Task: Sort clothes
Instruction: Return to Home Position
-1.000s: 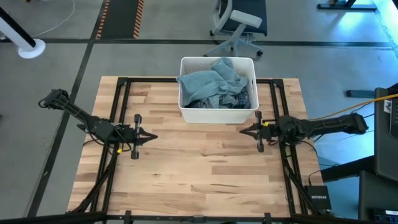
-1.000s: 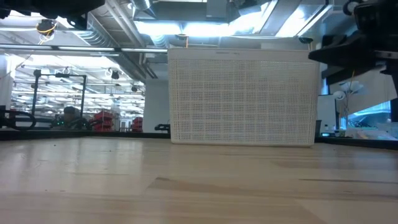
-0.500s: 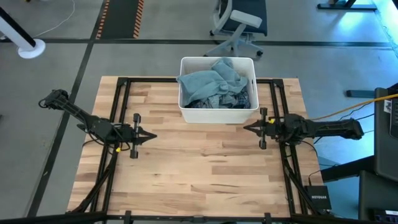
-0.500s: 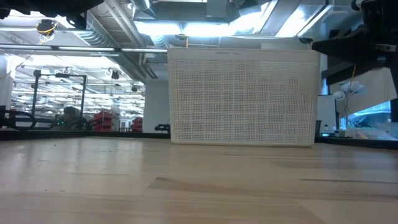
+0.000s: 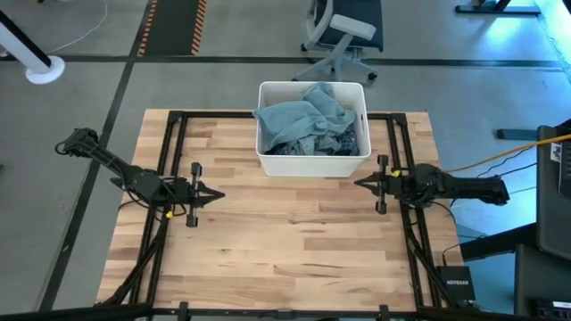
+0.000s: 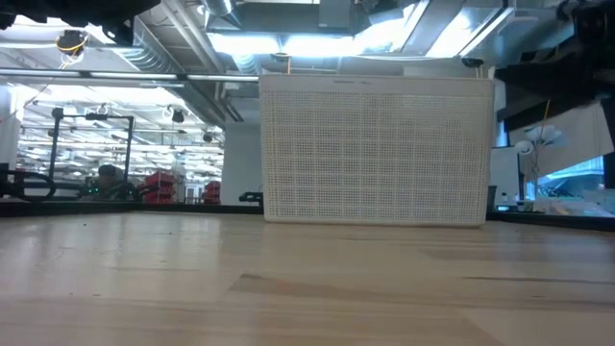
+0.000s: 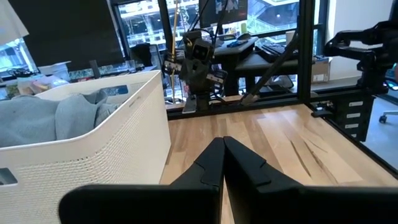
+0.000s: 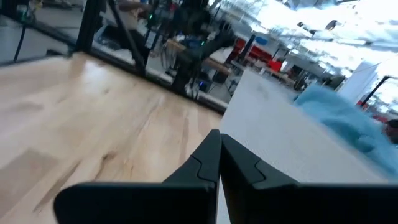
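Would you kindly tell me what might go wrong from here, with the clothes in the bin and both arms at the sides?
The clothes are heaped above the rim of the bin, and a blue piece lies over the far edge; a jolt could spill it.
The right gripper, shut, sits close to the bin's near right corner; a swing inward might nudge the bin.
The left gripper, shut, waits farther off and seems less risky.

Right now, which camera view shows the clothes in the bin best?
The high view: it looks straight down into the white bin, showing the clothes heaped inside. The low view shows only the bin's wall; the left wrist view catches some fabric above the rim, the right wrist view a blue edge.
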Controlling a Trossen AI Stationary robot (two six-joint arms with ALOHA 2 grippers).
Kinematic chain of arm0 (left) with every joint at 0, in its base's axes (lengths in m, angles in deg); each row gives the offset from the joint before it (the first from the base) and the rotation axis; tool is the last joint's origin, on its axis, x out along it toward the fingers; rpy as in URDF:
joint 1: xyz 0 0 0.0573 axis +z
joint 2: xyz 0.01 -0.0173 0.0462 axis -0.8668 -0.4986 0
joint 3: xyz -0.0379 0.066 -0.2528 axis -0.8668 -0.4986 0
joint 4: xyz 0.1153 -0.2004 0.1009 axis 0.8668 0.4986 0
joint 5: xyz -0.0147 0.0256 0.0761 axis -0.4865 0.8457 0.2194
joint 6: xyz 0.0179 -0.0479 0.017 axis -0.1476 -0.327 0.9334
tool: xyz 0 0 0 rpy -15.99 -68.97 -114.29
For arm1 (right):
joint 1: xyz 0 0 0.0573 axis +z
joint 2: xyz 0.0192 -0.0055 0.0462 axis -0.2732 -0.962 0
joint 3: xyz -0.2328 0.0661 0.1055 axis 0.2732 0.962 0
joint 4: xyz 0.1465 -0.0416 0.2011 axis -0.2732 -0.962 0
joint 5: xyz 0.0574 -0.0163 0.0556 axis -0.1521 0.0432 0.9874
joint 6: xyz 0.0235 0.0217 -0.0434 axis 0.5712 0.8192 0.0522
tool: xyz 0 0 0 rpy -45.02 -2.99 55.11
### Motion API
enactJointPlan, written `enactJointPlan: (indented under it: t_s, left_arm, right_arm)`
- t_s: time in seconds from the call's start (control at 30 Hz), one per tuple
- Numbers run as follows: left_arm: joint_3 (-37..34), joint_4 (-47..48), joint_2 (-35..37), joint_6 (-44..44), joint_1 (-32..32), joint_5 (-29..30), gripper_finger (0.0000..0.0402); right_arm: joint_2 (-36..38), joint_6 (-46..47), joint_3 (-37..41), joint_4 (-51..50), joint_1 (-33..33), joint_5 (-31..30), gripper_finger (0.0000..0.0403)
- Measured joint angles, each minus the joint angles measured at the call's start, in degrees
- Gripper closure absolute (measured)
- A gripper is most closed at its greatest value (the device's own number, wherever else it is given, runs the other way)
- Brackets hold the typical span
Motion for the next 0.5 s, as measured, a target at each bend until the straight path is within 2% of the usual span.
enactJointPlan:
  t_s: [0.13,0.5]
  left_arm:
    - [0.0,0.2,0.0,-0.2,0.0,0.0,0.0398]
    - [0.0,1.2,-0.1,-0.9,0.0,0.0,0.0398]
  right_arm:
    - [-0.2,0.3,2.9,4.1,0.0,0.1,0.0387]
    - [-0.8,0.7,2.9,4.2,0.0,0.0,0.0386]
